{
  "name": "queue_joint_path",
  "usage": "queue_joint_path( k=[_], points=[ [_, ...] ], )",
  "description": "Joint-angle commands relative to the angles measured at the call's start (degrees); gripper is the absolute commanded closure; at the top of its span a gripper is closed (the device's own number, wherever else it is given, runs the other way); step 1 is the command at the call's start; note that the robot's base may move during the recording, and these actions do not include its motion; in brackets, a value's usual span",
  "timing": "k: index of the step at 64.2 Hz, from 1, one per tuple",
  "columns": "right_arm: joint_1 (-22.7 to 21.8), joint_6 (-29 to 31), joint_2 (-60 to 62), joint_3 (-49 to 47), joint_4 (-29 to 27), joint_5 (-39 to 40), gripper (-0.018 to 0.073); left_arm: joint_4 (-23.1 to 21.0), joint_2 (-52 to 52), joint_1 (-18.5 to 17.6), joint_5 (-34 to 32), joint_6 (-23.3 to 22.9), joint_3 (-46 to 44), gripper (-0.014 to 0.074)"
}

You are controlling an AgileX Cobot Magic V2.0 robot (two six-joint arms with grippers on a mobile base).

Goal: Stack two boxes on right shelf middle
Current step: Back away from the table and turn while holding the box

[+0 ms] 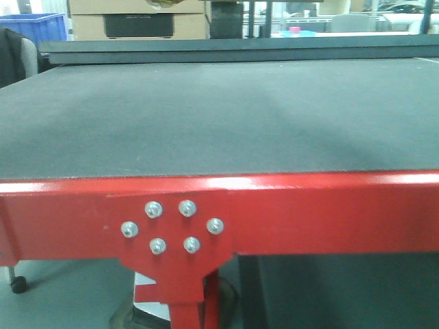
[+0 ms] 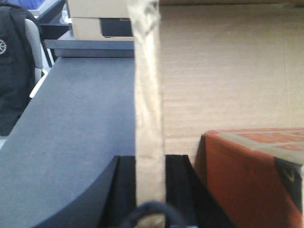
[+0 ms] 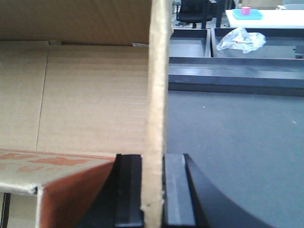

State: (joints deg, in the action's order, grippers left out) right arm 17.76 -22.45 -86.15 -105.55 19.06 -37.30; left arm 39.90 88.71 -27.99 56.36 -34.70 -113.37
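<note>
Grey mat (image 1: 219,116), red frame (image 1: 309,205), brown box (image 2: 223,71)

The frame (image 1: 329,205) is glossy red painted metal with shiny silvery bolts (image 1: 187,208); the mat (image 1: 219,116) is matt, grainy grey. The box (image 2: 223,71) is ribbed, matt brown cardboard. At ten o'clock sits a bin (image 1: 34,27) of smooth blue plastic.

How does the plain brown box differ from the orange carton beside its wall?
The brown box is plain corrugated; the carton is orange-red with printing. The brown box walls rise above the carton. The left gripper and right gripper each clamp a brown box wall; nothing grips the carton. Both are cardboard.
</note>
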Motion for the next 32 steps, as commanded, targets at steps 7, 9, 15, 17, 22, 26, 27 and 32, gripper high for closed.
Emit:
queue_joint_path(
  k=[7,9,15,17,22,26,27,32],
  points=[
    [-0.49,-0.03,1.1,-0.73,1.66,3.88,0.0721,2.81,-0.63,0.21,-0.51,-0.28,-0.54,0.0708],
    [-0.49,-0.03,1.1,-0.73,1.66,3.88,0.0721,2.81,-0.63,0.21,-0.51,-0.28,-0.54,0.0708],
    [-0.49,-0.03,1.1,-0.73,1.66,3.88,0.0721,2.81,-0.63,0.21,-0.51,-0.28,-0.54,0.0708],
    [-0.49,-0.03,1.1,-0.73,1.66,4.01,0.0721,2.81,-0.63,0.21,-0.51,-0.28,-0.54,0.0708],
    [-0.49,-0.03,1.1,-0.73,1.66,4.01,0.0721,2.81,-0.63,0.21,-0.51,-0.28,-0.54,0.0708],
    [-0.49,-0.03,1.1,-0.73,1.66,4.01,0.0721,2.81,-0.63,0.21,-0.51,-0.28,-0.54,0.0708],
    [-0.49,-0.03,1.1,-0.73,1.66,4.01,0.0721,2.81,-0.63,0.21,-0.51,-0.28,-0.54,0.0708],
    [-0.49,-0.03,1.1,-0.73,1.66,4.01,0.0721,2.81,-0.63,0.21,-0.51,-0.28,-0.54,0.0708]
  ],
)
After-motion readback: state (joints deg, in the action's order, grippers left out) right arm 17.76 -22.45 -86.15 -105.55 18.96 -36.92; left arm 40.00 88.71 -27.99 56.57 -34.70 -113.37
